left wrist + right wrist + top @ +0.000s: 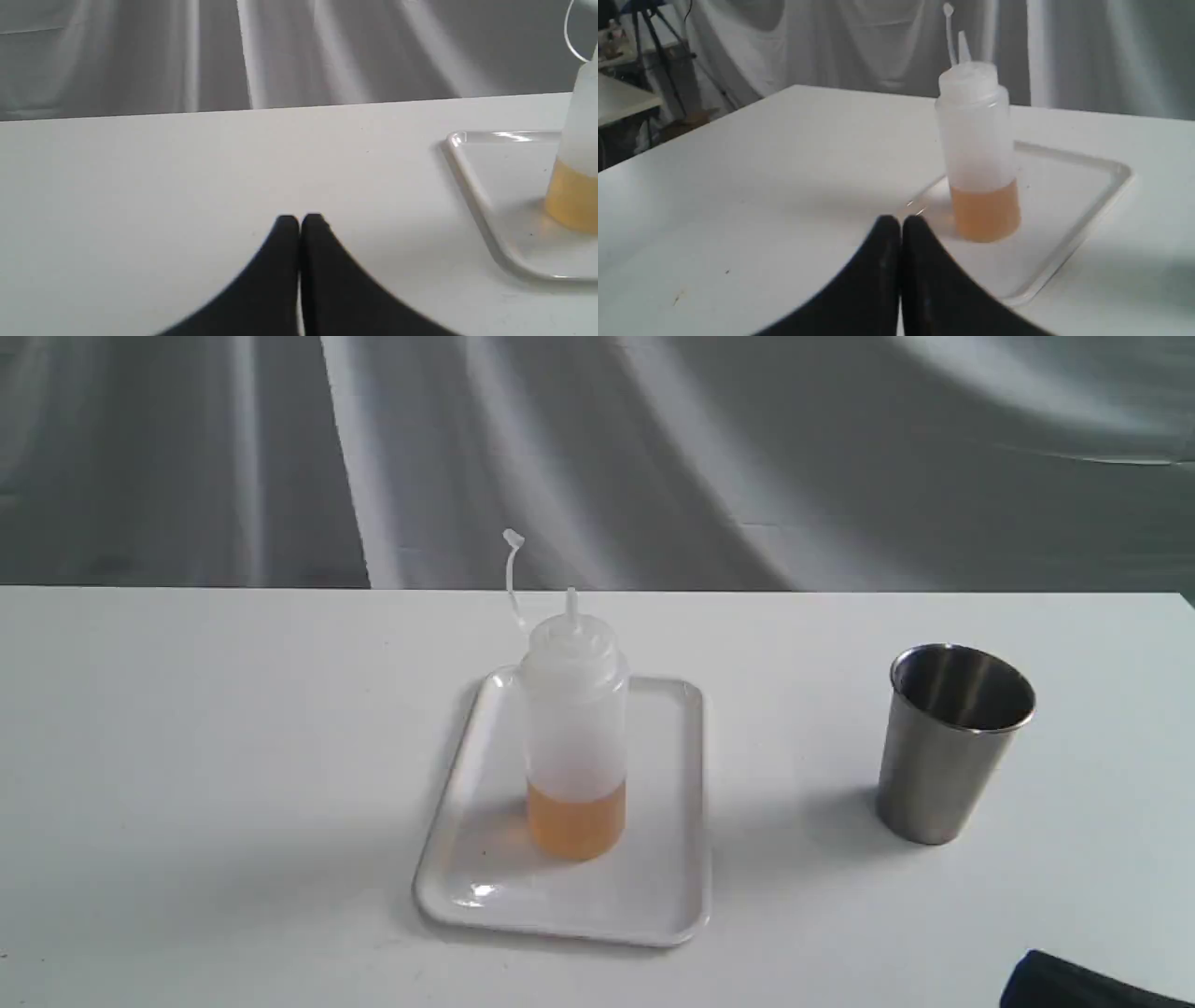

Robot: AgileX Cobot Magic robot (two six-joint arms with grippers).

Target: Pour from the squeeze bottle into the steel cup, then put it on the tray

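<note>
The squeeze bottle (573,728) stands upright on the white tray (653,896) in the middle of the table, amber liquid in its lower part and its cap strap sticking up. To the right, on the bare table, the steel cup (948,742) stands upright, apart from the tray. My left gripper (299,219) is shut and empty over the table left of the tray (472,186), with the bottle (577,186) at that view's edge. My right gripper (901,221) is shut and empty, short of the tray (1087,210) and the bottle (978,154).
A white table (187,756) carries everything, with a grey draped cloth behind it. A dark piece of the right arm (1074,985) shows at the exterior view's lower right corner. A tripod and another table (626,98) stand beyond the table's left side in the right wrist view.
</note>
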